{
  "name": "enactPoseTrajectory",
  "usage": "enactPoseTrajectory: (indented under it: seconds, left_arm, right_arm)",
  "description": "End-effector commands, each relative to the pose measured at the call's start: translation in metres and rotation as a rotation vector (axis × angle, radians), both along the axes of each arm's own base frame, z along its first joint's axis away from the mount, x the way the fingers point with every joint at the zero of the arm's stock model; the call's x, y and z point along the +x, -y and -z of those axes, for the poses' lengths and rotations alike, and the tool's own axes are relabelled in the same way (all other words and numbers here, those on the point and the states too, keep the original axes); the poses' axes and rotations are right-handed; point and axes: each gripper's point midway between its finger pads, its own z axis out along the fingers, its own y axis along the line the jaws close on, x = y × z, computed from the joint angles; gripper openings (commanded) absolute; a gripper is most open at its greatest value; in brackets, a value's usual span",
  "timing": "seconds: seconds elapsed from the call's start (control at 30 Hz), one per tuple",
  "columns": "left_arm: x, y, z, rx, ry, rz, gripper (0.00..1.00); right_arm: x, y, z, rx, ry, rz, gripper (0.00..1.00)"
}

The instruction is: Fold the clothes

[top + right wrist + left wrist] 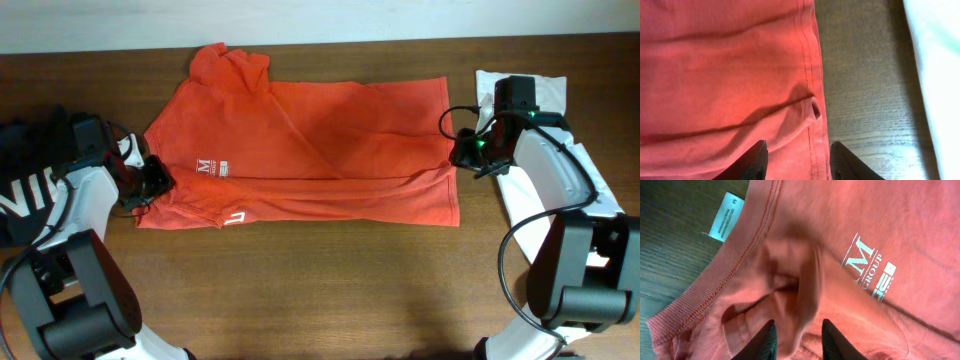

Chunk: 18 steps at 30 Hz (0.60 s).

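Observation:
An orange T-shirt point(310, 140) lies on the wooden table, partly folded lengthwise, collar to the left and hem to the right. My left gripper point(155, 180) is at the collar end; in the left wrist view its fingers point(797, 337) straddle a raised fold of the orange fabric point(800, 280) beside the ribbed collar point(735, 260) and white label point(726, 222). Its jaws are open. My right gripper point(465, 152) is at the hem end; in the right wrist view its open fingers point(797, 160) straddle the stitched hem point(810, 75).
A white garment point(545, 130) lies at the right edge under the right arm, also in the right wrist view point(940, 75). A black garment with white lettering point(20, 190) lies at the left edge. Bare wood point(320, 290) runs along the front.

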Motion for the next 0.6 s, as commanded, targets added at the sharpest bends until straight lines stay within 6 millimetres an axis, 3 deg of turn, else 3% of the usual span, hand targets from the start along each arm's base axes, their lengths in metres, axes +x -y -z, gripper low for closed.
enactPoseTrajectory:
  seconds: [0.0, 0.03, 0.17, 0.27, 0.4, 0.57]
  left_arm:
    - [-0.004, 0.007, 0.002, -0.033, -0.018, 0.036, 0.37]
    - [-0.003, 0.007, -0.004, -0.035, -0.017, 0.045, 0.40]
    - [0.007, 0.008, -0.041, -0.006, 0.035, 0.096, 0.50]
    - [0.007, 0.028, -0.058, 0.011, 0.057, 0.174, 0.58]
    - [-0.010, 0.072, -0.049, 0.027, -0.030, 0.315, 0.59]
    - [-0.040, 0.091, -0.021, 0.245, -0.190, 0.439, 0.62]
  right_arm:
    - [-0.018, -0.006, 0.008, 0.022, -0.085, -0.009, 0.25]
    - [-0.027, -0.007, 0.011, 0.026, -0.122, -0.010, 0.21]
    - [-0.050, -0.015, 0.029, 0.034, -0.195, -0.043, 0.20]
    - [-0.066, -0.023, 0.045, 0.033, -0.232, -0.079, 0.20]
    - [-0.077, -0.026, 0.059, 0.030, -0.251, -0.089, 0.20]
    - [-0.076, -0.026, 0.061, 0.030, -0.244, -0.088, 0.20]
